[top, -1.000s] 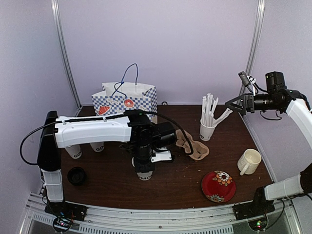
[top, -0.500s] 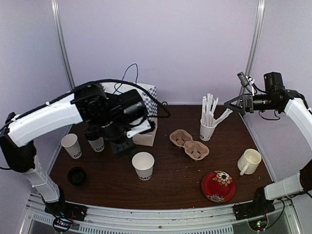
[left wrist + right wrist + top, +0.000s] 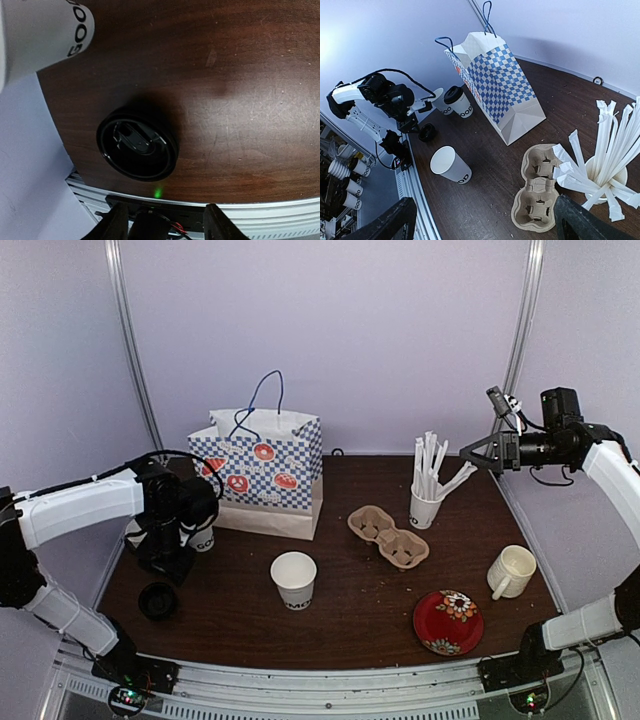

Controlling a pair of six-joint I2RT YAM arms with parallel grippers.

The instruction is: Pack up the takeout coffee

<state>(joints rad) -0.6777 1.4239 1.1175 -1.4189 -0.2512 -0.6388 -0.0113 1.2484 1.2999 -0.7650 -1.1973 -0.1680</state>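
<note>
One lidless takeout coffee cup point(image 3: 294, 578) point(image 3: 450, 165), white with black lettering, stands alone at the front middle of the table. Two more cups stand at the far left: one with a black lid point(image 3: 458, 101) point(image 3: 203, 537) and an uncovered one point(image 3: 438, 100) point(image 3: 45, 35). A loose black lid point(image 3: 137, 145) point(image 3: 158, 600) lies rim up near the front left edge. My left gripper point(image 3: 163, 575) point(image 3: 165, 225) hangs open just above that lid, nothing between its fingers. My right gripper point(image 3: 480, 453) point(image 3: 487, 225) is open and empty, held high at the back right.
A blue-checked paper bag point(image 3: 265, 475) point(image 3: 495, 85) stands open at the back. A cardboard cup carrier point(image 3: 388, 535) point(image 3: 540, 192) lies mid-table. A cup of white stirrers point(image 3: 428, 495), a cream mug point(image 3: 512, 570) and a red plate point(image 3: 448, 620) are on the right.
My left gripper moved away from the uncovered cup at the front middle, rose, swung left and came down over the black lid. The right arm has not moved.
</note>
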